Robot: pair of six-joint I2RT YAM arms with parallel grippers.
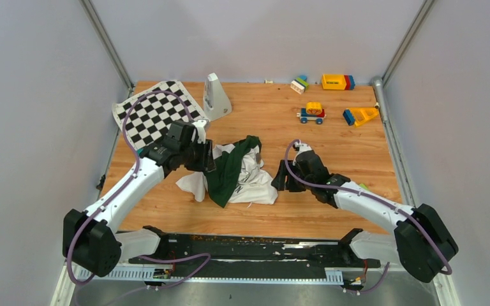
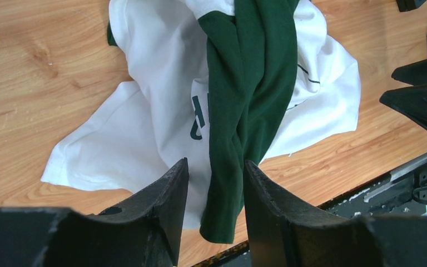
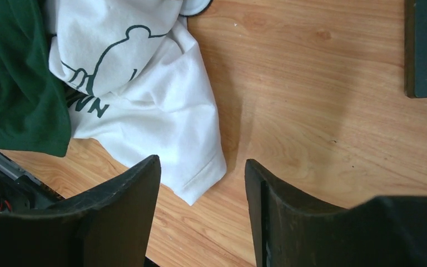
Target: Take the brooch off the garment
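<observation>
The garment, a white T-shirt with dark green sleeves, lies crumpled in the middle of the wooden table. A twisted green sleeve runs across the white cloth. My left gripper hovers at the shirt's left side. Its jaws are open, and the sleeve lies below the gap, ungripped. My right gripper is just right of the shirt. It is open over the white hem corner. The line drawing shows on the chest. The brooch looks to be the small grey object on the white cloth.
A black square tray lies close to my right gripper. A chequered mat and a white upright object are at the back left. Toy blocks and cars are scattered at the back right. A black rail runs along the near edge.
</observation>
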